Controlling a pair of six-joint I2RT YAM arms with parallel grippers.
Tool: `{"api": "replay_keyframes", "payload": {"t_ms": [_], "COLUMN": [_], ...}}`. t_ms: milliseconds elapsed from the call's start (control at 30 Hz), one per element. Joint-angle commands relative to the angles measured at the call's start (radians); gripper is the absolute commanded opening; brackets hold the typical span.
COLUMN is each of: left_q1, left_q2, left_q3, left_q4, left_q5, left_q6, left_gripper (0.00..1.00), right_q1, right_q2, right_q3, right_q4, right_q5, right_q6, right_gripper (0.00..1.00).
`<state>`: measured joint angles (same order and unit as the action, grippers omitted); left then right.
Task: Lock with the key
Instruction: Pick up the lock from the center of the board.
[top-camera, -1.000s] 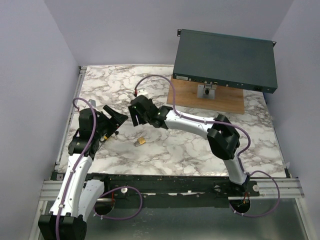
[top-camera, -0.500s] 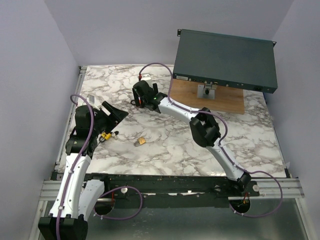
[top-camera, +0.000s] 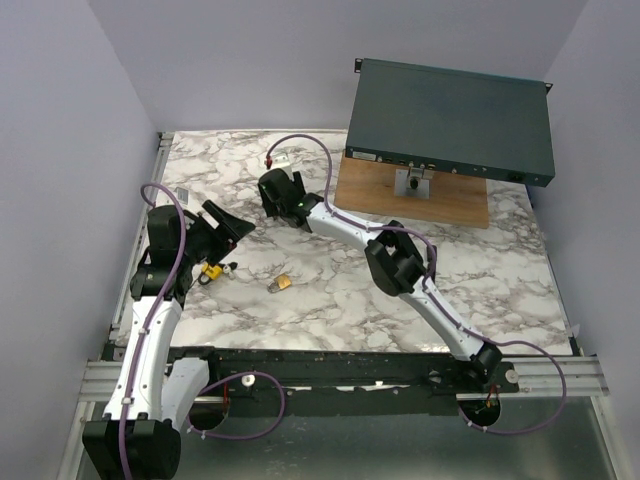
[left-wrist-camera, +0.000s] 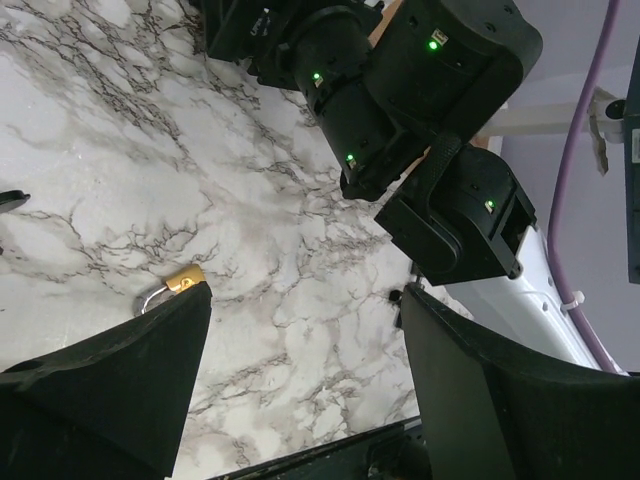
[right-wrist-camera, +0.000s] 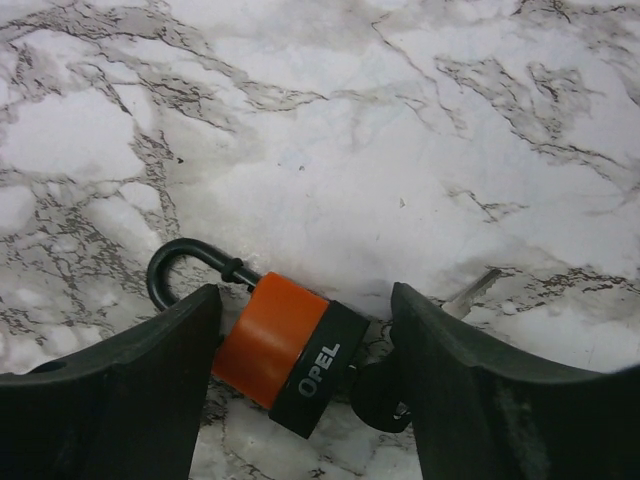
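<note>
While right jaws stand apart, orange padlock (right-wrist-camera: 285, 352) lies between; key (right-wrist-camera: 468, 292) possibly beside.

Overhead sees whole table (top-camera: 330, 290); wrists look close, probably downward.

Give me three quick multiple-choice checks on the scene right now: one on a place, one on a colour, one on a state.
1. Where is the orange padlock?
A in a bowl
B on the marble table, between the fingers of the right gripper
C hanging on a hook

2. What colour is the small padlock by the left gripper?
A brass
B blue
C red

3. How is the left gripper?
A shut on a screwdriver
B shut on the small padlock
C open, holding nothing

Answers:
1 B, the right wrist view shows a finger on either side of it.
2 A, it gleams brass-gold on the marble.
3 C, nothing is held between its fingers.
</note>
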<state>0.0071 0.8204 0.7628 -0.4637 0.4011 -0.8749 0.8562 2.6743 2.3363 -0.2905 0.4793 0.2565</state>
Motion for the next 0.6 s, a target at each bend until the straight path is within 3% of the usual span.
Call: {"api": "replay_keyframes", "payload": {"t_ms": [0, 167, 567], "left_q1": [0.014, 0.015, 0.016], "left_q2": [0.022, 0.035, 0.114], "left_q3": [0.006, -0.009, -0.068], "left_q4": [0.022, 0.04, 0.094], "left_q5": [0.03, 0.022, 0.001], "left_q6": [0.016, 0.0, -0.023], "left_gripper": [0.75, 0.75, 0.72], "right_q1": [0.004, 0.004, 0.015], "right_q2": [-0.014, -0.08, -0.396], "right_q3": [-0.062, -0.167, -0.629], "right_q4": [0.009, 0.012, 0.114], "right_q5": [-0.021, -0.039, -0.048], "right_q6": [0.021, 0.065, 0.233], "right_gripper": [0.67, 0.46, 0.35]}}
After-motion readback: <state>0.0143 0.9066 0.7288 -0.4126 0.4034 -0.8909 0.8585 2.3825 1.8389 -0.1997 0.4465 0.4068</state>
